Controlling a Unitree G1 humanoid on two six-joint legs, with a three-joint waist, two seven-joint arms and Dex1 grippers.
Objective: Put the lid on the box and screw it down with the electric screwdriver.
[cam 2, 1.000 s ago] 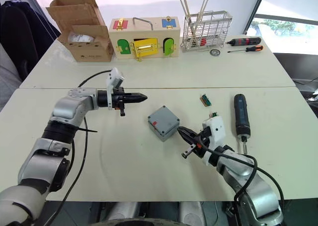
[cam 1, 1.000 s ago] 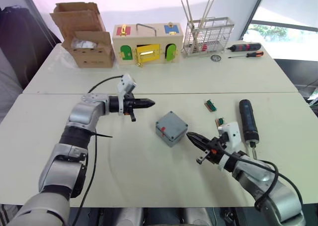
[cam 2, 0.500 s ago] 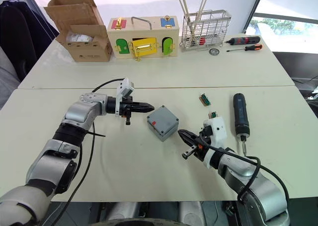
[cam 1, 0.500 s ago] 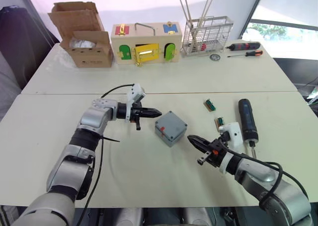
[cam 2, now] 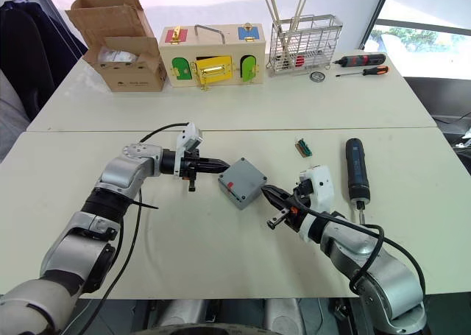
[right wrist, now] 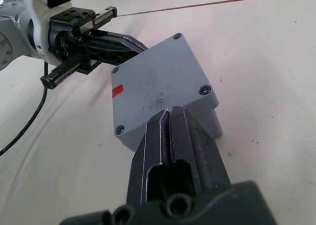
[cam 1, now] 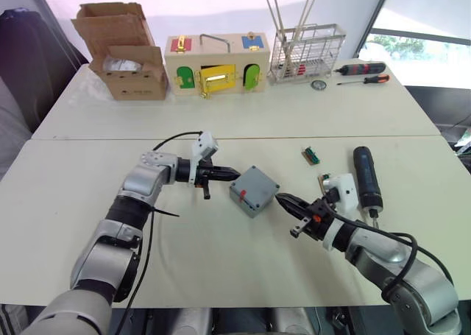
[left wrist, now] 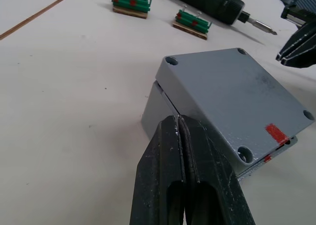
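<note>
The grey box (cam 1: 253, 190) sits near the middle of the front table (cam 1: 221, 261), with the lid (left wrist: 237, 102) lying on top of it, a little askew so that one edge overhangs the box wall; a red mark (left wrist: 275, 133) shows on the lid near one corner. The left gripper (cam 1: 234, 174) comes in from the box's 9 o'clock side, fingers pressed together on nothing, tips right at the box's edge; whether they touch it cannot be told. The right gripper (cam 1: 283, 200) comes in from the box's 4 o'clock, its fingers likewise closed and empty, tips just beside the box's near corner. The electric screwdriver (cam 1: 366, 180) lies flat on the table at the box's 3 o'clock, well apart from it and just beyond the right wrist, bit toward the robot; two small green terminal blocks (cam 1: 312, 156) lie between it and the box; a cardboard box (cam 1: 125, 55), a wooden latch box (cam 1: 217, 64) and a wire rack (cam 1: 307, 54) stand along the far table at 12 o'clock.
</note>
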